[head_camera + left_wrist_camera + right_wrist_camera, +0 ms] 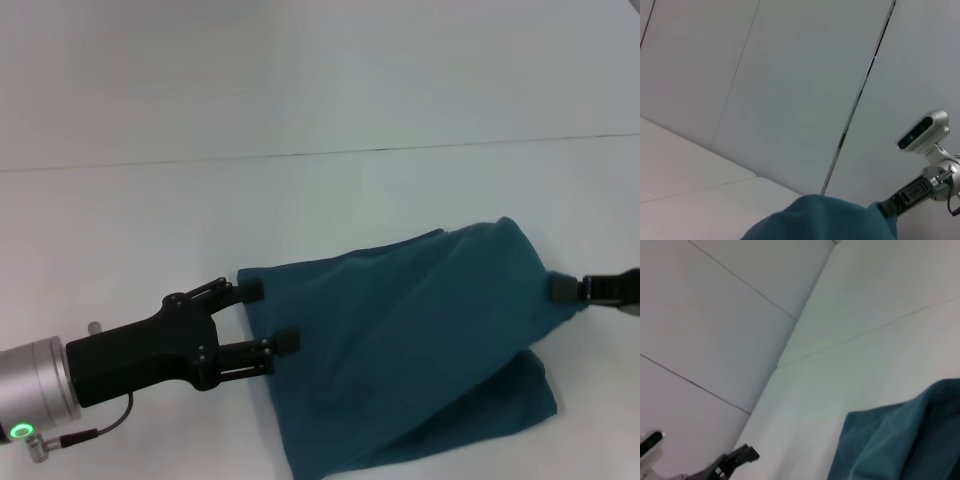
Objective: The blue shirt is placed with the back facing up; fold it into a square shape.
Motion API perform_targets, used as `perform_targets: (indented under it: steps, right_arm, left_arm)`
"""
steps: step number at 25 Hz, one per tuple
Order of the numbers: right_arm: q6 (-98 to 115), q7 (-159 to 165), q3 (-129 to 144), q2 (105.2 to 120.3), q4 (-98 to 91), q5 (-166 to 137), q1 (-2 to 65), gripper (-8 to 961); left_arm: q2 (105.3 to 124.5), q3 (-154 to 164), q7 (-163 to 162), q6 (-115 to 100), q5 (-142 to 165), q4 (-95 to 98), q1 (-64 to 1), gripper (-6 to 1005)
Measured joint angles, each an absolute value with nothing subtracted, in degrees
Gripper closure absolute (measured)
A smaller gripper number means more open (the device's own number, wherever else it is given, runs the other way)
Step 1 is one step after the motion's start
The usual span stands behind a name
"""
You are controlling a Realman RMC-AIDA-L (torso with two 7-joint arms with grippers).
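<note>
Left gripper (pixel 270 315) agape beside blue shirt (pixel 420 340).

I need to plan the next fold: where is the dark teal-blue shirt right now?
In the head view the dark teal-blue shirt lies bunched on the white table, centre-right, between the left gripper at its left edge and the right gripper at its right edge.

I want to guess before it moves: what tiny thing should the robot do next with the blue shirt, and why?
Probably bring the right gripper slowly across toward the left gripper. It pinches the blue shirt at its right edge with the cloth lifted and draped over a lower layer, while the left gripper's open fingers sit at the left edge. Finishing that fold seems sensible.
</note>
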State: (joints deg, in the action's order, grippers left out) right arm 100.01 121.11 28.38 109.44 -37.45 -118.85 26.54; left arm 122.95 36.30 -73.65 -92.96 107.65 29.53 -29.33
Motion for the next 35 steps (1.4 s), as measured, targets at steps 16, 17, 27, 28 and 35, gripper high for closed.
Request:
perform_targets:
  steps: [16, 17, 27, 28, 35]
  right_arm:
    - [88.1, 119.5, 27.7, 109.17, -35.8, -125.7, 22.1, 821]
    - [86.3, 119.5, 27.5, 108.87, -35.9, -125.7, 21.8, 814]
    - [83.7, 119.4, 23.0, 107.34, -36.3, -125.2, 23.2, 571]
    - [83.9, 119.4, 23.0, 107.37, -36.3, -125.2, 24.0, 528]
    - [84.2, 118.5, 23.2, 108.61, -36.3, -125.2, 28.7, 223]
  left_arm:
    - [123.38, 36.3, -73.7, -91.9, 107.7, 29.4, -29.4, 63]
    - [123.37, 36.3, -73.7, -91.8, 107.7, 29.4, -29.4, 63]
    - [123.35, 36.3, -74.4, -88.2, 107.5, 29.5, -30.3, 62]
    - [123.37, 36.2, -75.1, -87.0, 107.3, 29.5, -30.7, 62]
    - [123.46, 36.6, -85.5, -76.1, 107.1, 29.4, -33.2, 63]
